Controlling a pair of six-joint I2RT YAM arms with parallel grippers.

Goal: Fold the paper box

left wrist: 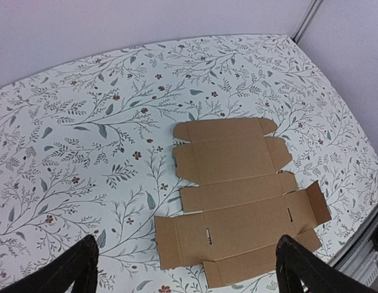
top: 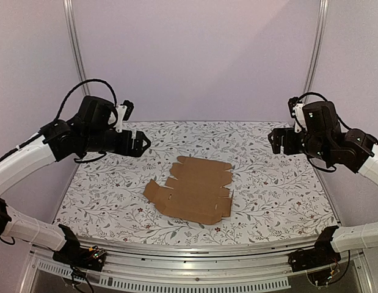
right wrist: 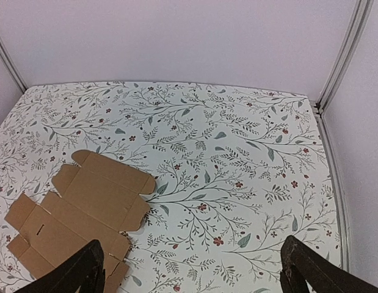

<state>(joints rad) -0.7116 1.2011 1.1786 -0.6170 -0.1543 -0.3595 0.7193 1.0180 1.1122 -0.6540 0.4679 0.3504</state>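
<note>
My left gripper [top: 141, 144] hangs high over the left side of the table [top: 280, 183], jaws spread wide and holding nothing. From its wrist camera I see both fingers [left wrist: 79, 271] framing the near end of the paper box [top: 193, 189]. The box lies unfolded on the flowered cloth, a little toward the front of the table's middle, well apart from both of my grippers.

The sheet looks flat against the cloth, so my first worry is getting under a flap. If I come down on top of a panel, I expect to push the whole sheet sideways instead of lifting it. Its near end sits not far from the front edge, and a shove that way could send it over. The leftmost flap may be lifted slightly off the cloth, though I cannot be sure from above. If a flap bends off its scored line, or a small tab gets crushed, the slots may not accept it later.

My right gripper [top: 273, 141] hangs high on the right, equally wide open and empty. If both arms drop on the box together, their fingers could collide over it.
</note>
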